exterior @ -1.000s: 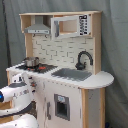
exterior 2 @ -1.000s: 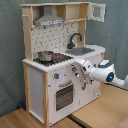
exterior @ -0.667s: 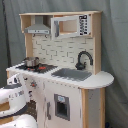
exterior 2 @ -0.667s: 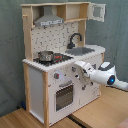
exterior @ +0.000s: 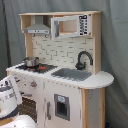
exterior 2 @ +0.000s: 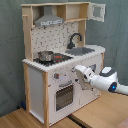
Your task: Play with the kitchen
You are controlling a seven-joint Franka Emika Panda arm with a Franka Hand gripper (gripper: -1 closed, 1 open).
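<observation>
The kitchen (exterior: 60, 90) (exterior 2: 37, 85) is a tall white and light-wood toy. It has a black faucet (exterior: 83, 59) (exterior 2: 75, 39) over a grey sink (exterior: 71, 74) (exterior 2: 82, 50). A small metal pot (exterior: 31, 62) (exterior 2: 45, 55) stands on the stove, under a grey range hood (exterior: 37, 29) (exterior 2: 49, 20). My gripper (exterior 2: 79, 70) is out in front of the kitchen, clear of the front panel. In the first exterior view only the white arm (exterior: 10, 95) shows, at the lower left.
A windowed upper cabinet door (exterior: 68, 25) (exterior 2: 97, 11) sits at the kitchen's top right. A grey curtain (exterior: 115, 45) hangs behind. The kitchen stands on a wooden floor (exterior 2: 20, 119). The arm's white and blue body (exterior 2: 110, 82) reaches in from the second exterior view's right.
The arm has moved a little, and the gripper is slightly lower in the second exterior view, still out in front of the kitchen. The kitchen itself is unchanged.
</observation>
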